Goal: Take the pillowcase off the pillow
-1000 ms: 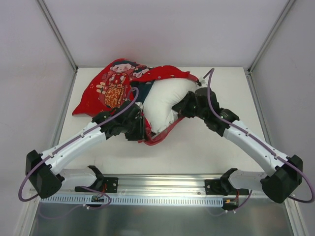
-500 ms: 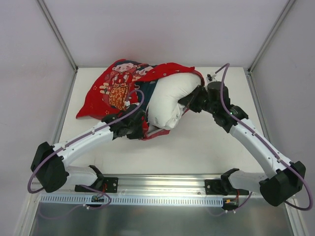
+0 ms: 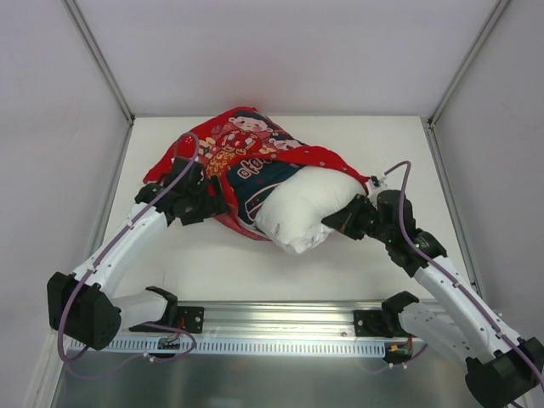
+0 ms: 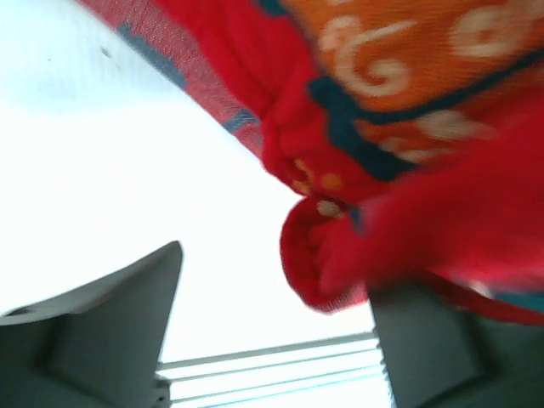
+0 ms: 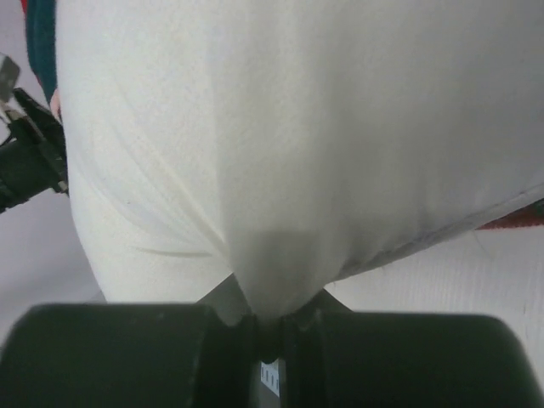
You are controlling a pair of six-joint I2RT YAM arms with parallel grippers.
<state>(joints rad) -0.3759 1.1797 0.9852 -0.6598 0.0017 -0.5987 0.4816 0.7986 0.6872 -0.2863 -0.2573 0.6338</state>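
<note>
1. There was one pillowcase [image 3: 255, 161], red and printed. It lay in a bunched heap on the far left-centre part of the table [image 3: 357, 272].
2. Its long axis ran roughly left to right. The closed, crumpled end was at the far left, and the mouth faced the right and near side.
3. A printed cartoon face showed on the heap's far crest; I could not count the other printed figures in the folds.
4. There was one pillow [image 3: 302, 208], plain white, and it stuck out of that mouth. Its bare part lay slanted, from the table's near-middle up towards the far right, and the rest was hidden inside the red cloth.
5. A red hem wrapped over the pillow's far edge.
6. There were two grippers, one on each arm.
7. The right gripper [image 3: 337, 224] was at the pillow's near-right side. In the right wrist view the right gripper [image 5: 270, 327] was clamped on a pinched peak of the white pillow [image 5: 297, 127] cloth.
8. The left gripper [image 3: 219, 206] was at the pillowcase's near-left edge. In the left wrist view the left gripper [image 4: 274, 272] had its fingers [image 4: 110, 323] wide apart.
9. A rolled fold of the pillowcase [image 4: 408, 212] hung between them and draped over the finger on the right of that view. It was clear of the other finger.
</note>
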